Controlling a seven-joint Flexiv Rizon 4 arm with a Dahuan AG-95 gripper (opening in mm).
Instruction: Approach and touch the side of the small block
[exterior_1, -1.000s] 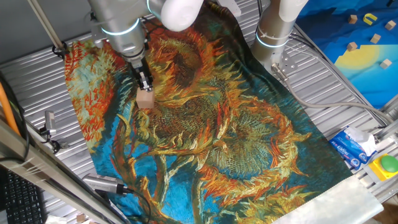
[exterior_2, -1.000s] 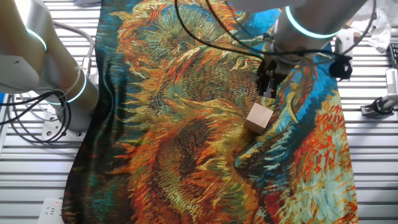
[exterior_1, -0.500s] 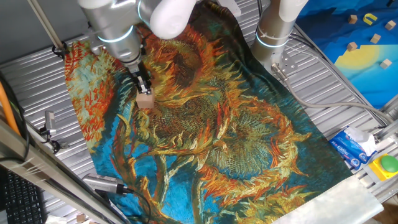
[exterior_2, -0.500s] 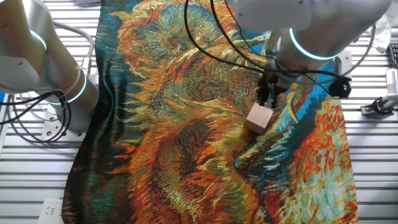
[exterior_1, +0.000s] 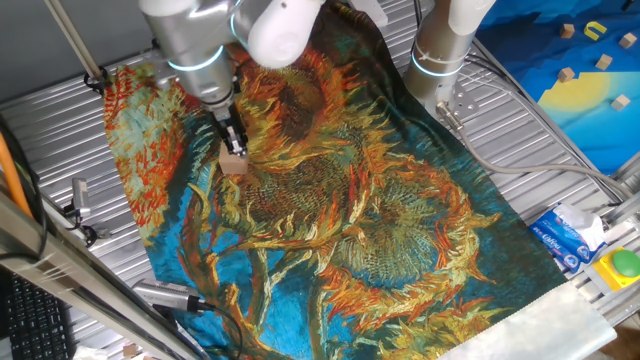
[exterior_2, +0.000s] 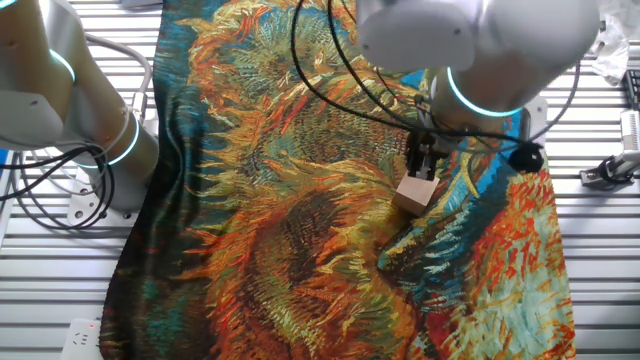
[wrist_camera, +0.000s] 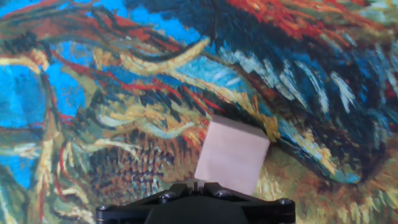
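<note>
The small block (exterior_1: 234, 164) is a plain light-tan wooden cube lying on the sunflower-print cloth (exterior_1: 380, 220). It also shows in the other fixed view (exterior_2: 416, 192) and fills the lower middle of the hand view (wrist_camera: 231, 155). My gripper (exterior_1: 233, 143) points down just above and behind the block, fingers closed together and holding nothing. In the other fixed view the gripper (exterior_2: 424, 166) has its tips at the block's top far edge. In the hand view the gripper (wrist_camera: 196, 185) is shut, and its tips meet the block's near side.
A second arm's base (exterior_1: 440, 50) stands at the cloth's far edge, and it also shows in the other fixed view (exterior_2: 95, 130). A blue and yellow mat (exterior_1: 590, 70) with tiny wooden pieces lies at the top right. A green button (exterior_1: 625, 262) sits at the right edge.
My gripper has come down and closer to the block, from a small gap to its tips at the block's edge. The block has stayed in place.
</note>
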